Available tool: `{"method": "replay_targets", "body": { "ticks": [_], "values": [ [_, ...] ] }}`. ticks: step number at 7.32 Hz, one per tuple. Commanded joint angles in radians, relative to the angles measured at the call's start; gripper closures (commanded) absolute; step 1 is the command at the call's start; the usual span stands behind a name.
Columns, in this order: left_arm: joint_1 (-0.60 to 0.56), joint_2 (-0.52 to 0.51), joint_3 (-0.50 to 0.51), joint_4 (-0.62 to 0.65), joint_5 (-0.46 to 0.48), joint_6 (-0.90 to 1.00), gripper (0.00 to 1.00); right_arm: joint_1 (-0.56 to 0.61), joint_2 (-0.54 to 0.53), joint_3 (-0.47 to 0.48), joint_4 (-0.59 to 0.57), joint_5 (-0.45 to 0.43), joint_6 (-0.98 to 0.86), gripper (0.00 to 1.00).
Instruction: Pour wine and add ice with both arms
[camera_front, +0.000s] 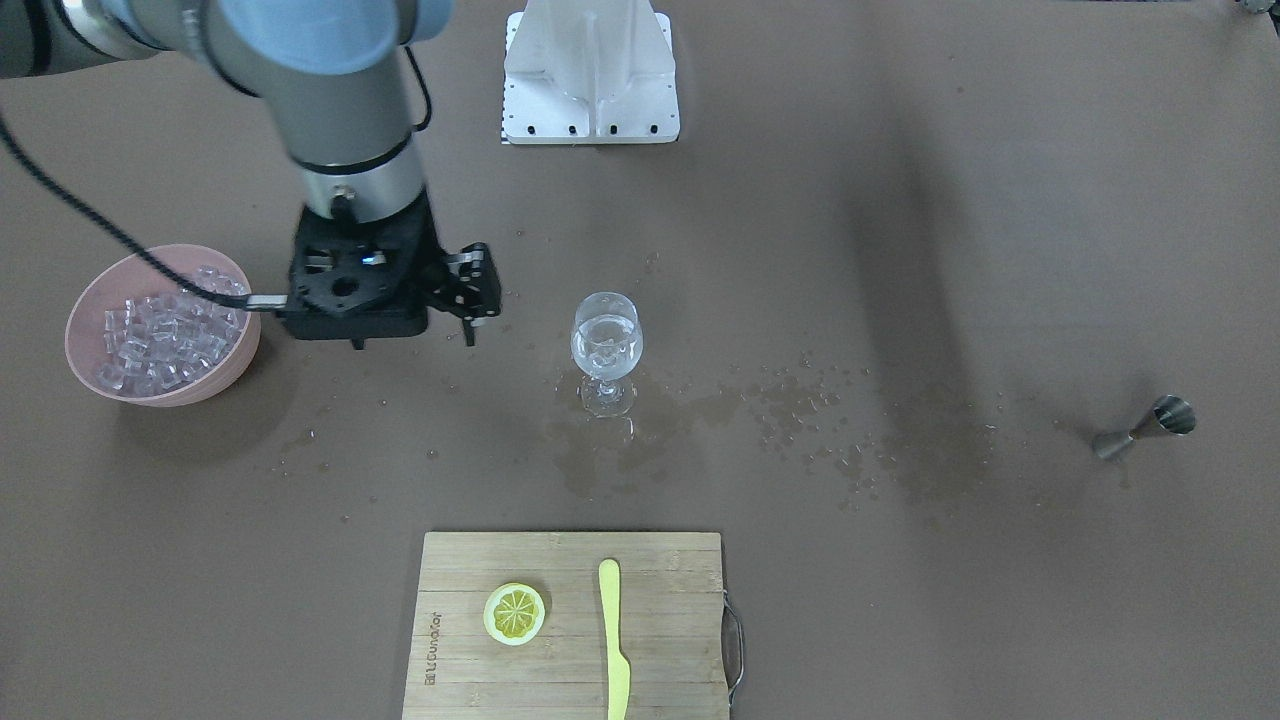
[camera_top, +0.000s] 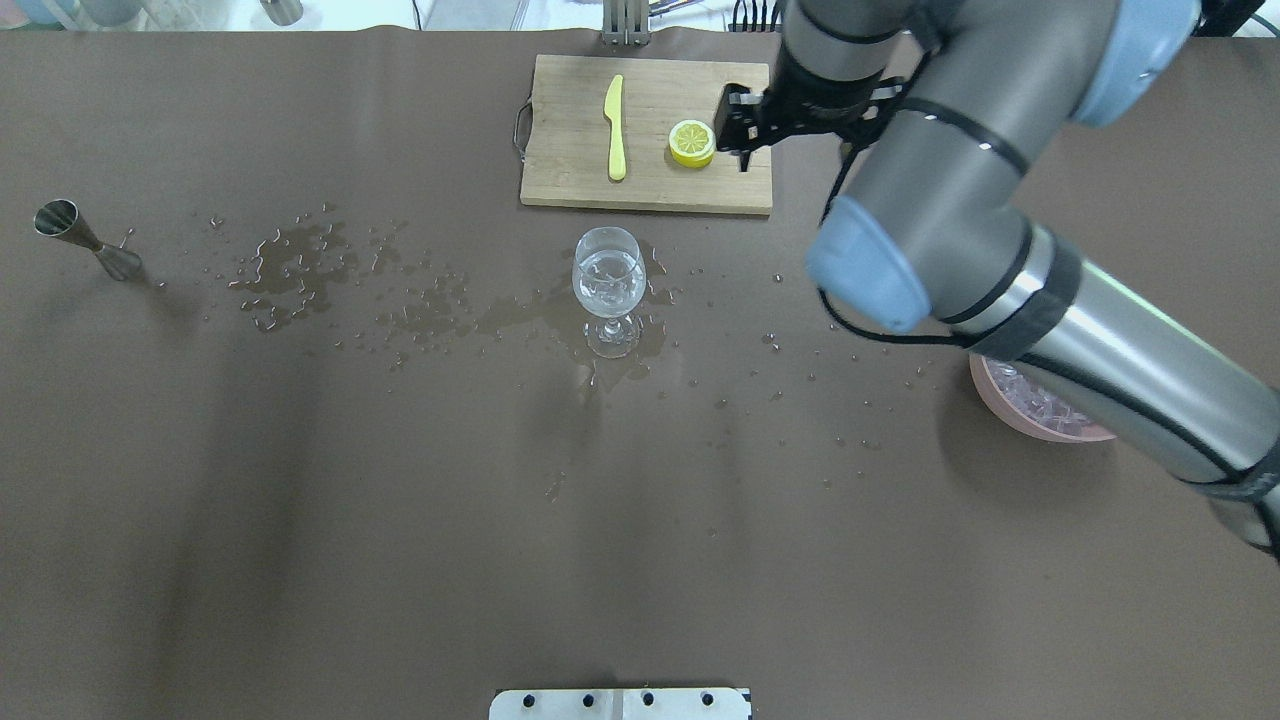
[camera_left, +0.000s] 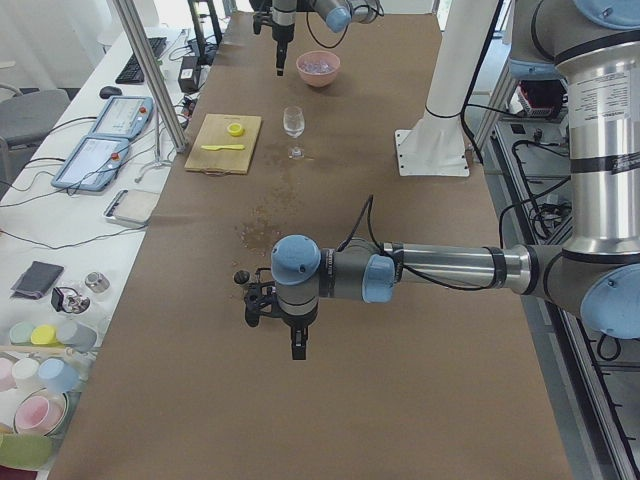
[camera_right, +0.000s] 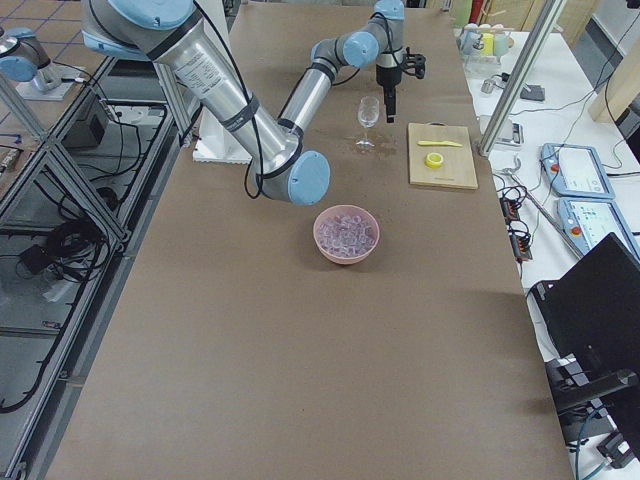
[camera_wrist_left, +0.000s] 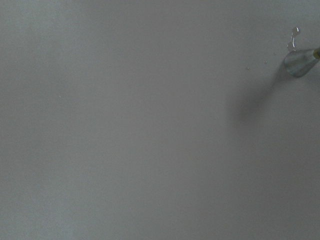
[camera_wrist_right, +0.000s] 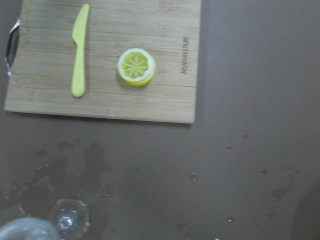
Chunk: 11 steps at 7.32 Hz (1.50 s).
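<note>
Overhead, ice (camera_top: 1040, 405) half behind right arm (camera_top: 1100, 340).

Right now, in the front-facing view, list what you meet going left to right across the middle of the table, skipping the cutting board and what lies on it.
pink bowl holding the ice → right gripper → wine glass → steel jigger
</note>
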Motion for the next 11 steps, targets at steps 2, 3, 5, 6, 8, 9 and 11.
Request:
{"method": "replay_targets", "body": {
  "ticks": [2, 3, 5, 6, 8, 9, 11],
  "values": [
    [0.0, -0.001, 0.0, 0.0, -0.001, 0.001, 0.02, 0.276, -0.33, 0.04, 0.002, 0.113, -0.579, 0.0],
    [0.0, 0.0, 0.0, 0.0, -0.001, 0.001, 0.02, 0.353, -0.419, 0.04, 0.002, 0.115, -0.751, 0.0],
    [0.0, 0.0, 0.002, 0.0, -0.001, 0.001, 0.02, 0.435, -0.58, 0.034, 0.002, 0.109, -0.863, 0.0],
    [0.0, 0.0, 0.002, 0.0, -0.001, 0.002, 0.02, 0.469, -0.636, 0.04, 0.002, 0.109, -0.862, 0.0],
    [0.0, 0.0, 0.003, 0.0, 0.0, 0.002, 0.02, 0.481, -0.679, 0.029, 0.002, 0.11, -0.859, 0.0],
    [0.0, 0.0, 0.003, 0.0, 0.0, 0.002, 0.02, 0.481, -0.685, 0.029, 0.001, 0.109, -0.859, 0.0],
    [0.0, 0.0, 0.003, -0.001, 0.0, 0.002, 0.02, 0.516, -0.728, 0.017, 0.001, 0.11, -0.859, 0.0]
  ]
}}
